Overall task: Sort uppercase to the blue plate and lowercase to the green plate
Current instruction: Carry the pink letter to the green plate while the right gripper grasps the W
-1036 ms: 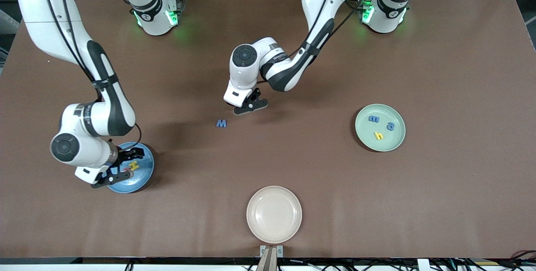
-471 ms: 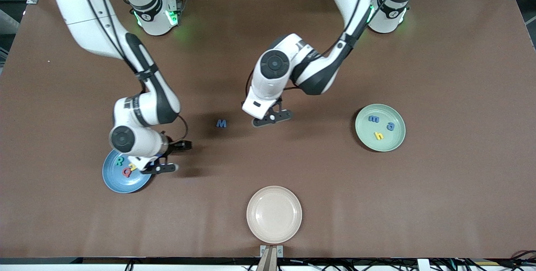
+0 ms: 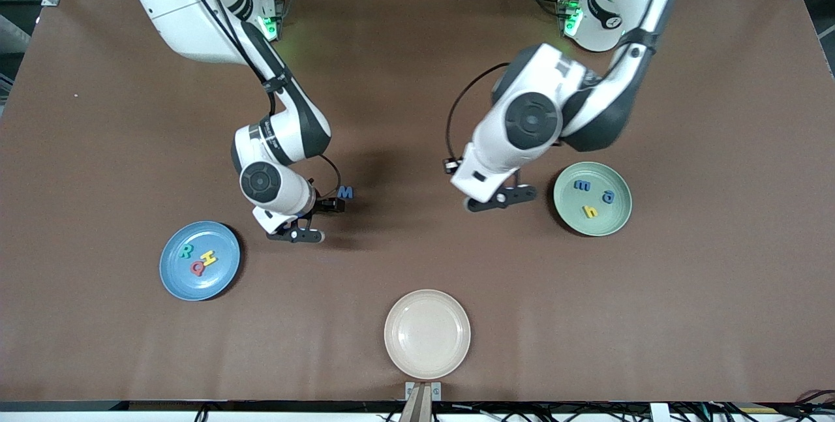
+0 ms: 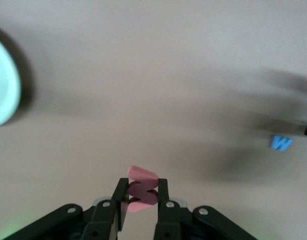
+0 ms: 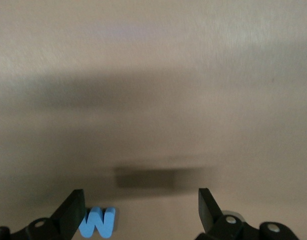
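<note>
My left gripper [image 3: 502,200] [image 4: 142,192] is shut on the red lowercase w [image 4: 142,176] and hangs over bare table just beside the green plate [image 3: 616,221] [image 4: 2,95]. That plate holds a blue m [image 3: 582,184], a blue a-like letter [image 3: 608,196] and a yellow h [image 3: 590,211]. My right gripper [image 3: 316,220] [image 5: 141,210] is open, low over the table. The blue uppercase M [image 3: 346,192] [image 5: 97,223] [image 4: 281,143] lies flat just inside one of its fingers. The blue plate [image 3: 179,278] carries a green R [image 3: 186,252], a yellow H [image 3: 209,257] and a red Q [image 3: 196,268].
A beige plate [image 3: 426,334] with nothing on it sits at the table edge nearest the front camera, midway along. The brown tabletop [image 3: 717,115] is bare between the plates except for the blue M.
My right gripper has left the blue plate and come across to the blue M. My left gripper has carried the red w from near the M to beside the green plate.
</note>
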Controlling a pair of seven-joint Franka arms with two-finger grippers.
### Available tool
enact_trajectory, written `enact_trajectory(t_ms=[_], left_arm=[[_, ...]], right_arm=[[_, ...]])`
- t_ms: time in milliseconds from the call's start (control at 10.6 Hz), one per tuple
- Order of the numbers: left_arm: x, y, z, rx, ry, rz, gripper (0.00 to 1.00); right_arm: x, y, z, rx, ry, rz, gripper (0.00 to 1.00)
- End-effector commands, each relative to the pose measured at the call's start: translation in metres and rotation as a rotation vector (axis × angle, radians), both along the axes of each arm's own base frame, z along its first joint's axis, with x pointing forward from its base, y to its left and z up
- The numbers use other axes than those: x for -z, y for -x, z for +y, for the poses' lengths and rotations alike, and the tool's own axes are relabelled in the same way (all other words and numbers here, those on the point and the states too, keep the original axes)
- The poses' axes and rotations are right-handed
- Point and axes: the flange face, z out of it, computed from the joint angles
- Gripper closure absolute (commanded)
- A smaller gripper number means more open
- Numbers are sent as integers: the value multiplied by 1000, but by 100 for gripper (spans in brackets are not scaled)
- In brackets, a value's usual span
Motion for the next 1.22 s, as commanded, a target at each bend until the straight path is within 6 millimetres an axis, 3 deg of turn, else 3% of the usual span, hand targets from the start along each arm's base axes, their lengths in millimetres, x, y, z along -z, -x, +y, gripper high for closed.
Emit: enact_trajectory(t_ms=[0,94,283,471,659,1130], left_arm=[[-20,-2,58,65,34,58,90],[-24,-3,89,107,42,84,90],[-19,-3,150,148,57,102,90],[0,-2,208,206,67,131,91],[32,-7,263,230,52,134,91],[149,23,293,250,-42,-11,91]], right_arm=[[1,51,20,73,3,-13,0],[3,60,39,96,6,-19,0],[10,61,46,91,-4,-46,0],[13,66,59,65,-5,-53,0],[15,60,55,63,-4,-58,0],[28,51,55,81,2,-52,0]])
